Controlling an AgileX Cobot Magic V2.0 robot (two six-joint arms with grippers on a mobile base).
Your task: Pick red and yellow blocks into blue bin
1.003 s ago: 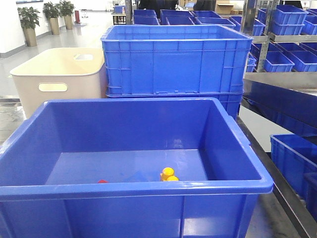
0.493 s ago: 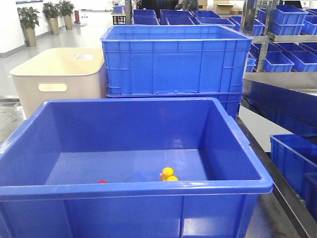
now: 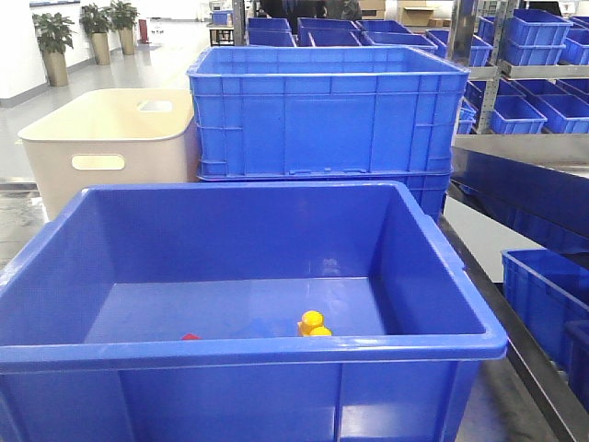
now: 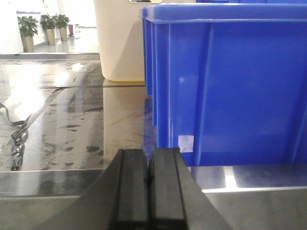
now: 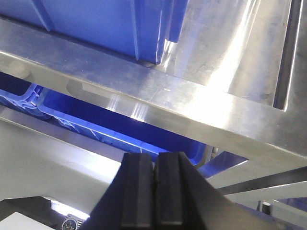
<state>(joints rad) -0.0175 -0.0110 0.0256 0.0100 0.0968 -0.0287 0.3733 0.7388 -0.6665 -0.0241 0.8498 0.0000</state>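
The large blue bin [image 3: 248,348] fills the front view. The yellow studded brick [image 3: 313,324] lies on its floor near the front wall. Only the top of the red cube [image 3: 190,337] shows above the near rim, to the left of the brick. Neither gripper shows in the front view. My left gripper [image 4: 149,158] is shut and empty, held in front of the steel table beside the outer wall of the bin [image 4: 230,86]. My right gripper [image 5: 156,160] is shut and empty, pointing at the steel table frame [image 5: 158,93].
A taller ribbed blue crate [image 3: 322,110] stands behind the bin, and a beige tub [image 3: 110,138] with handle slots at the back left. Steel shelving with small blue bins [image 3: 543,295] runs along the right. A strap [image 4: 17,134] lies on the steel table at left.
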